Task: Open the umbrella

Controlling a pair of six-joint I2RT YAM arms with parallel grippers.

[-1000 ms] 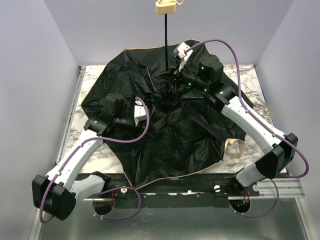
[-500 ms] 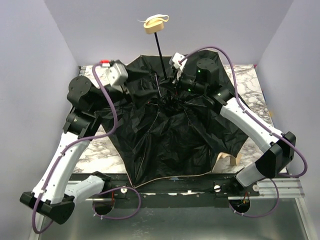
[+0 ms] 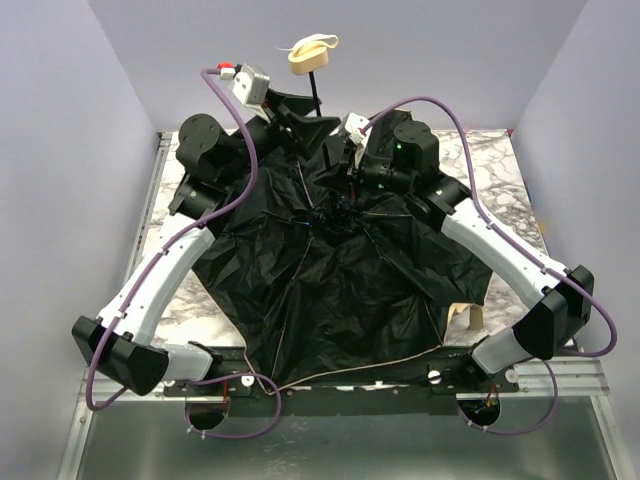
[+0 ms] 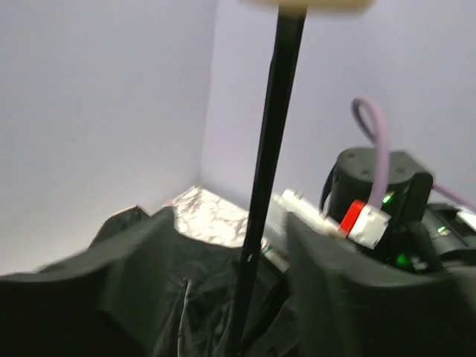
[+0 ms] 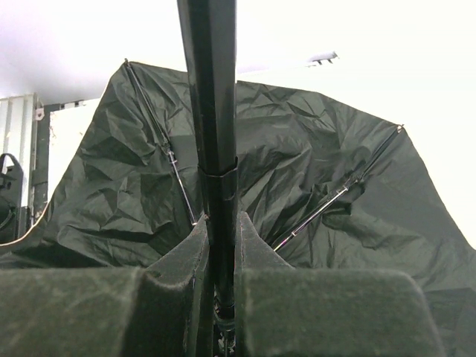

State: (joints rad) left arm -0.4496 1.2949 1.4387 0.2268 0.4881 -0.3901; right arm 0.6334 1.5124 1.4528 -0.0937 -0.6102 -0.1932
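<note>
Marble worktop [image 3: 500,190] is mostly covered by the umbrella [image 3: 340,290], which lies upside down at centre with its black lining up and canopy spread. Its shaft [image 3: 318,100] sticks up toward 12 o'clock, with the tan handle [image 3: 308,55] on top.

Change: a second ago the left arm lay low on the canopy at 9 o'clock. Now it is raised, with the left gripper [image 3: 305,118] at the shaft around 11 o'clock. The handle has tipped slightly left. The right gripper [image 3: 345,160] has stayed near the hub. Likely the canopy is nearly open and the left arm is coming in to work the shaft and lock it.

Left wrist view only: left gripper [image 4: 223,238] jaws released, one on either side of the shaft [image 4: 271,149], gap visible.

Right wrist view only: right gripper [image 5: 219,245] jaws clenched on the shaft [image 5: 212,89], ribs [image 5: 175,167] fanned out behind.
</note>
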